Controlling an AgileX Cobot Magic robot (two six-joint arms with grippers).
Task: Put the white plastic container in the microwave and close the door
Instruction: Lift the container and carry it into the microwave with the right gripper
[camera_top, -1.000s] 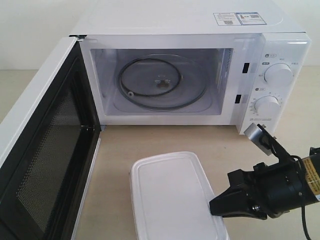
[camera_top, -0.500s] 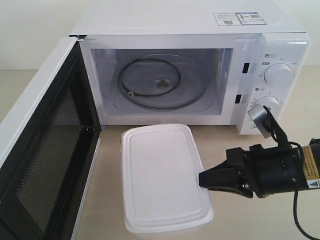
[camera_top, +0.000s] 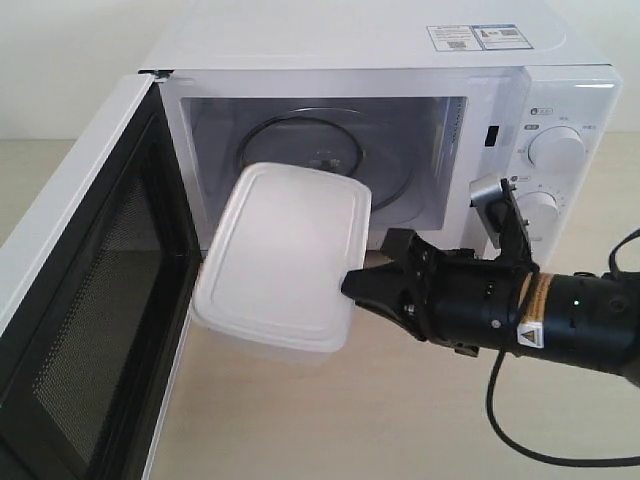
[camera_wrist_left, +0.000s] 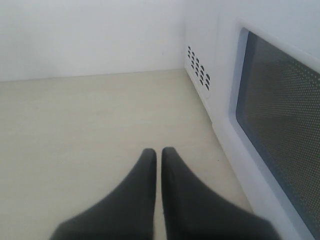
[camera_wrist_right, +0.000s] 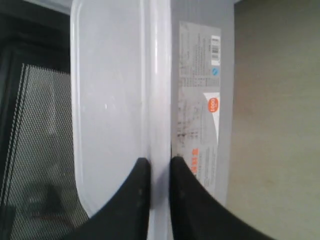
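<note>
The white plastic container (camera_top: 280, 255) hangs tilted in the air just in front of the microwave (camera_top: 380, 60) opening, its far end at the cavity's mouth. My right gripper (camera_top: 355, 285) is shut on its near rim; the right wrist view shows the fingers pinching the lid edge of the container (camera_wrist_right: 115, 100), with its label alongside. The glass turntable (camera_top: 395, 165) shows behind the box. The door (camera_top: 90, 300) stands wide open at the left, black mesh inner face showing. My left gripper (camera_wrist_left: 158, 151) is shut with nothing in it, over bare table beside the door's outer window (camera_wrist_left: 280, 125).
Two round dials (camera_top: 556, 150) sit on the microwave's right panel, close above my right arm. The beige tabletop (camera_top: 330, 420) stretches in front of the microwave. A black cable loops under the right arm.
My right gripper has lifted the container off the table and carried it up and left toward the cavity, tilting it; the arm has reached further forward.
</note>
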